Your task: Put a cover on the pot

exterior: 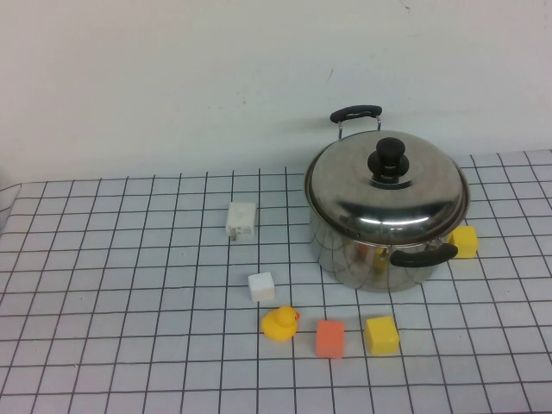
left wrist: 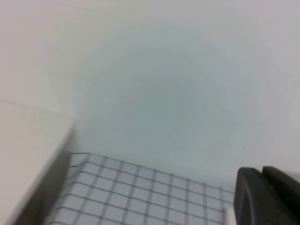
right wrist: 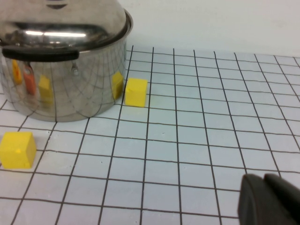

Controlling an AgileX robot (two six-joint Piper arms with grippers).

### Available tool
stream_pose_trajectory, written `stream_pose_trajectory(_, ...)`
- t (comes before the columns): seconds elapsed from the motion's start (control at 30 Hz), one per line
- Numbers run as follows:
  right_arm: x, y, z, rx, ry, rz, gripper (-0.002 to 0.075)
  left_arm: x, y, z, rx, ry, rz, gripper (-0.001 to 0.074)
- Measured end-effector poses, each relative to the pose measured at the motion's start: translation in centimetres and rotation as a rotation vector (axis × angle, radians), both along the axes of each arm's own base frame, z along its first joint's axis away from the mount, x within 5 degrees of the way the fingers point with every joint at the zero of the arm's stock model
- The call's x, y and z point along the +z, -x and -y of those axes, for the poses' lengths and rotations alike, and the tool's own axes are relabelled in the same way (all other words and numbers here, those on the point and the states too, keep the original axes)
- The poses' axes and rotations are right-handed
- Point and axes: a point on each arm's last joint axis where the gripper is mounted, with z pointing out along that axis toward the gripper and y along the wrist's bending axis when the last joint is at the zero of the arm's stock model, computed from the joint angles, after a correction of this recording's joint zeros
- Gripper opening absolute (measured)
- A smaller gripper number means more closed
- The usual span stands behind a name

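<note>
The steel pot (exterior: 362, 250) with two black side handles stands at the right of the grid mat. The domed steel lid (exterior: 388, 190) with a black knob (exterior: 390, 159) sits on its rim and closes it. Neither arm shows in the high view. The right wrist view shows the pot (right wrist: 61, 89) with the lid (right wrist: 65, 18) on it, well apart from my right gripper (right wrist: 264, 180), which is shut and empty low over the mat. My left gripper (left wrist: 261, 174) is shut and empty, facing the wall and the mat's far edge.
In front of the pot lie a white cube (exterior: 261, 285), a yellow duck (exterior: 279, 323), an orange block (exterior: 330, 338) and a yellow block (exterior: 381, 335). Another yellow block (exterior: 464, 241) lies at its right. A white plug adapter (exterior: 241, 221) lies to its left.
</note>
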Motion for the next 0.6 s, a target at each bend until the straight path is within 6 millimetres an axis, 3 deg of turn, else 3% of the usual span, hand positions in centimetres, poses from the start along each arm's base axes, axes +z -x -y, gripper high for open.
stream_pose_trajectory(0.23, 0.0, 0.0, 0.0, 0.0, 0.0, 0.0, 0.0009, -5.7, -3.4, 2.0, -0.092, 0.04, 0.055, -0.0001)
stream_pose_trajectory(0.4, 0.0, 0.0, 0.0, 0.0, 0.0, 0.0, 0.0009, -10.5, -3.7, 2.0, -0.08, -0.028, 0.037, -0.0001)
stream_pose_trajectory(0.6, 0.0, 0.0, 0.0, 0.0, 0.0, 0.0, 0.0009, -17.0, -4.0, 2.0, -0.069, 0.062, -0.045, -0.0001)
